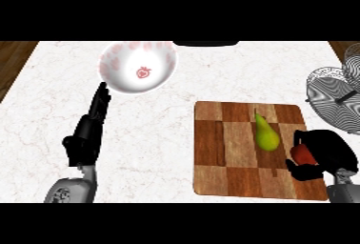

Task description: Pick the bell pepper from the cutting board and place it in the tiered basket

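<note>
The bell pepper [303, 153] (red, mostly hidden) is at the right edge of the cutting board [232, 157], enclosed by the curled fingers of the right hand [327, 152]. A pear [265, 136] lies on the board, just left of the pepper. The tiered basket [336, 95] stands beyond the board's far right corner. The left hand [88, 136], fingers straight, shows left of the board over the tabletop [162, 133].

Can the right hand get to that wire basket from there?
Probably yes. The right hand, curled round the bell pepper, is at the right edge of the cutting board, and nothing stands between it and the tiered basket.
</note>
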Available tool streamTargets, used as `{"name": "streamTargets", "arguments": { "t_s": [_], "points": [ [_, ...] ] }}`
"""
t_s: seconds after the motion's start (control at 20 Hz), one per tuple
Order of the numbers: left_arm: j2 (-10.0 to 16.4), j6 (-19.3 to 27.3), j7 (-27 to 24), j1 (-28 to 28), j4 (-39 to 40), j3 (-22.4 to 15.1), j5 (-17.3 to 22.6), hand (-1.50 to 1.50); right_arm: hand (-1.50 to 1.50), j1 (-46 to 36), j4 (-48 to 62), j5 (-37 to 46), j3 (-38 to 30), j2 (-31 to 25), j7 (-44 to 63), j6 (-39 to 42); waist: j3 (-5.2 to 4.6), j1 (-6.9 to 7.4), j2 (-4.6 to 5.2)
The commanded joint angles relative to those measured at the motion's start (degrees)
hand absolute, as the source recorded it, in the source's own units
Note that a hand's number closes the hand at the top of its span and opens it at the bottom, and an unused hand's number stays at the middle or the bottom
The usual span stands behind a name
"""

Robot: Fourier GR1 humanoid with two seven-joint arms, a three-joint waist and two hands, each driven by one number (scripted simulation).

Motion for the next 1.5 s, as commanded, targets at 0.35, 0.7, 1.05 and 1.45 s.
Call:
{"name": "streamTargets", "arguments": {
  "t_s": [0.35,0.7,1.05,1.45],
  "points": [
    [-1.6,1.6,1.9,0.5,-2.1,-2.7,-2.4,0.0,1.5,2.4,-20.6,1.6,-6.1,2.4,15.9,5.6,0.32,0.13,0.19],
    [-1.6,2.7,0.8,-2.3,2.4,-0.9,-1.8,0.0,1.5,-3.1,-41.4,-7.5,-17.2,-3.2,16.9,22.2,0.25,-0.92,0.06],
    [-0.6,-0.2,-0.6,0.6,0.6,-0.8,-0.5,0.0,1.5,-21.4,-41.7,-16.7,-29.0,-9.9,23.3,41.2,0.26,0.51,0.17],
    [-1.6,1.6,0.3,-0.6,0.4,-2.2,-1.2,0.0,1.5,-37.5,-27.6,-25.3,-38.5,-7.9,28.1,40.4,0.29,0.86,0.2]
  ]
}}
